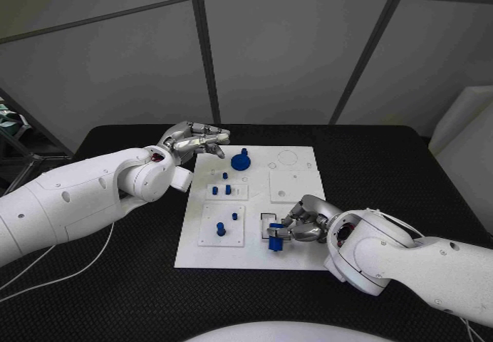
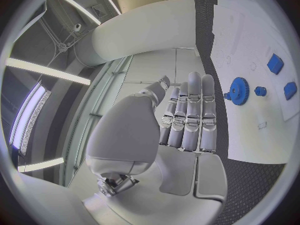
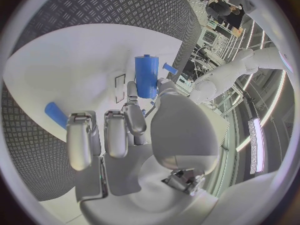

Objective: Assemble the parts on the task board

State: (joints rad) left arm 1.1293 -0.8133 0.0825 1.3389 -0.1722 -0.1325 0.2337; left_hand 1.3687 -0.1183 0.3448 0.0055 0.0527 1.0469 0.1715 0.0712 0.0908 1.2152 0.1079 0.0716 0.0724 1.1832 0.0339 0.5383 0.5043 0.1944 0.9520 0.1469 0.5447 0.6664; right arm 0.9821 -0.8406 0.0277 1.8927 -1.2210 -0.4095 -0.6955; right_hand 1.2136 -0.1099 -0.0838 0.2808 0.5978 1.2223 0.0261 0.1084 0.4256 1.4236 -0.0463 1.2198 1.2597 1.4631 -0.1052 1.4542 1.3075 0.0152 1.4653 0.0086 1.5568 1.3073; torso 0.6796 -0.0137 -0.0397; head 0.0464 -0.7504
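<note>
Head view: right hand (image 1: 305, 222) pinched a blue peg (image 1: 276, 237) on its side over the board (image 1: 293, 260), presumably for insertion; left hand (image 1: 195, 140) hovered off-board, fingers together, empty.

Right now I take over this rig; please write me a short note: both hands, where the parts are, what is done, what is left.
Left hand: holds nothing, fingers together, hovering by the task board's far left corner, beside the blue gear.
Right hand: at the board's near right, pinching a blue cylinder on its side; whether it is seated I cannot tell.
Done: blue pegs stand in the left plates.
Left: seat the cylinder; the far right plate looks unfilled.
</note>
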